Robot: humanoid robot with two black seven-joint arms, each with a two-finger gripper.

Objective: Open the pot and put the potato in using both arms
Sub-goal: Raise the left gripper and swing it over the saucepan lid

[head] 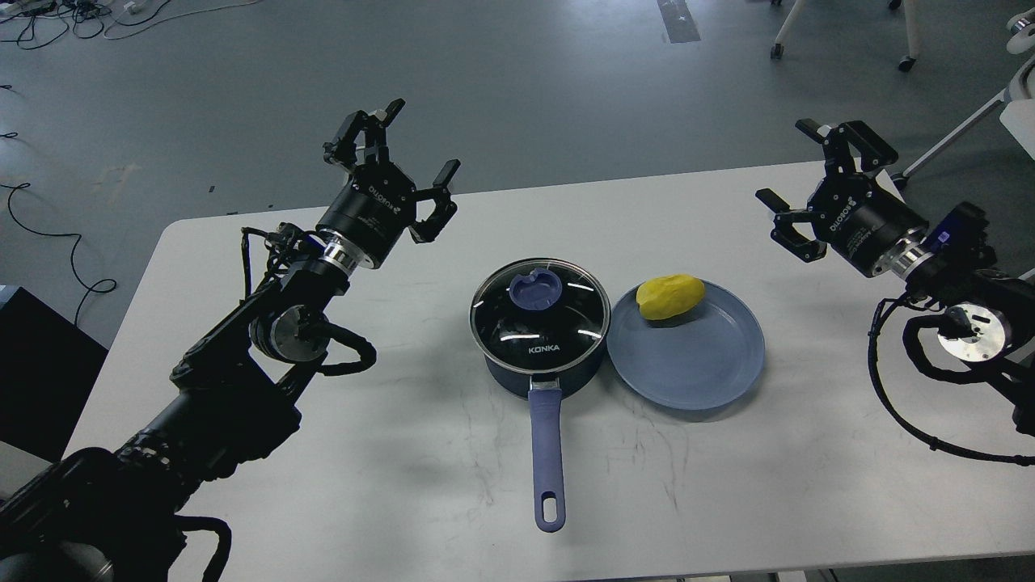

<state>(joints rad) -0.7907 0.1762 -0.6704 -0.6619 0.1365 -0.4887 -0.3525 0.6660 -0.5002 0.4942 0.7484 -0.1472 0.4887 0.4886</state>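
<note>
The dark-blue pot (543,368) stands mid-table, its periwinkle handle (547,453) pointing toward me. A glass lid (540,309) with a blue knob (535,288) covers it. The yellow potato (669,296) lies on the far part of a flat blue plate (695,360), just right of the pot. My left gripper (400,158) hangs open above the table's far left, up and left of the pot, holding nothing. My right gripper (804,182) is open too, raised well to the right of the plate, nothing between its fingers.
The white table (404,453) has its far edge just behind both grippers. Beyond it lies grey floor with cables at far left and chair legs (910,48) at far right. A dark box (40,364) sits left of the table.
</note>
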